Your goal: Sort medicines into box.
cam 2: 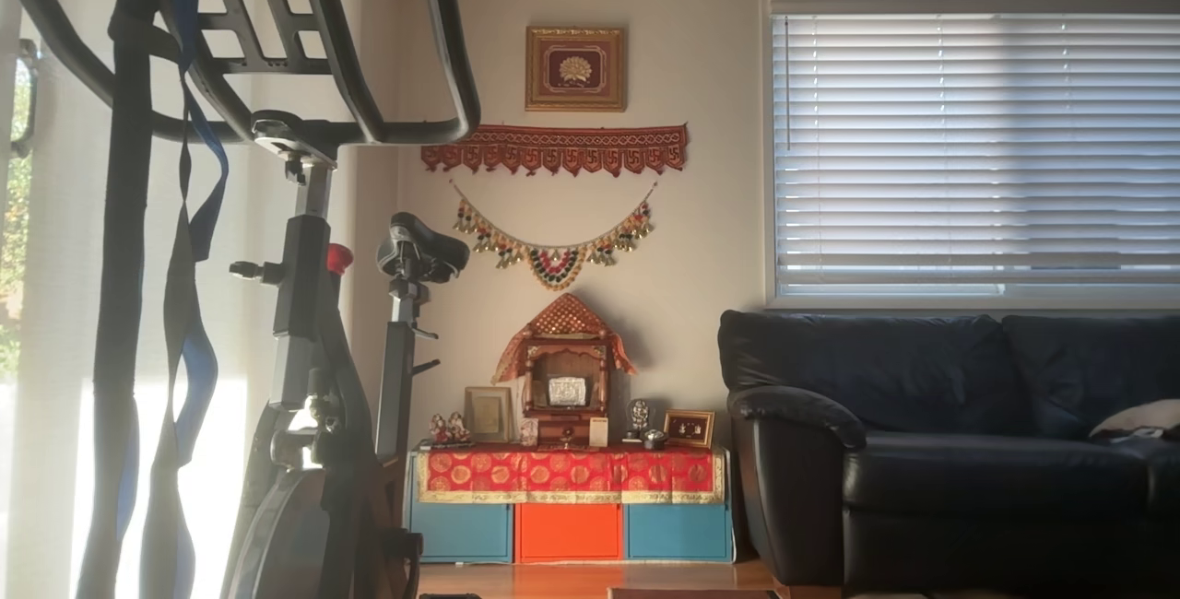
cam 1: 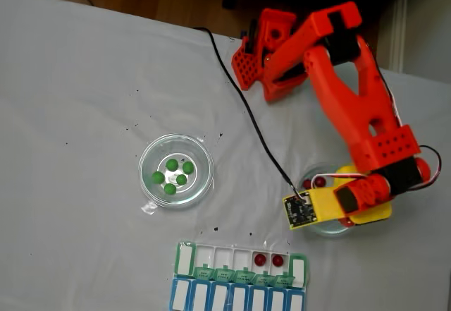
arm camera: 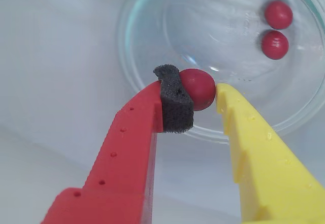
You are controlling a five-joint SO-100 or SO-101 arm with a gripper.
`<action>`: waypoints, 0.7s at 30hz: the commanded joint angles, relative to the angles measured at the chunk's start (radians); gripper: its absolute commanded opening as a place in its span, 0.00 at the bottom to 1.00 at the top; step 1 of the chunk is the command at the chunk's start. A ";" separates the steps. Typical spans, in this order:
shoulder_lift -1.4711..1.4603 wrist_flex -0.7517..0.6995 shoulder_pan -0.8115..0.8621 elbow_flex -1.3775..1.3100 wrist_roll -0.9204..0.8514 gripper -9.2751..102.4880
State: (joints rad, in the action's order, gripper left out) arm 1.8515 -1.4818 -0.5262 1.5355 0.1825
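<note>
A dark red pill [arm camera: 198, 88] is gripped in the jaws of the gripper [arm camera: 203, 94], foam pad on one side and yellow finger on the other, over the near rim of the glass dish [arm camera: 152, 89]. In the fixed view the pill organizer [cam 1: 299, 272] lies toward the counter's lower edge, below-left of the jaws; two red pills [cam 1: 268, 259] are seen in its compartments.

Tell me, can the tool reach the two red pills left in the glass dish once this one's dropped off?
Probably yes. The tool already grips a red pill over the glass dish, and the two red pills lie uncovered just beyond it.
</note>
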 commanded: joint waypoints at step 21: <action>0.132 0.351 0.495 0.144 -0.261 0.10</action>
State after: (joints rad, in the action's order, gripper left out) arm 1.8807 -1.2042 -0.0660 1.6690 -0.0476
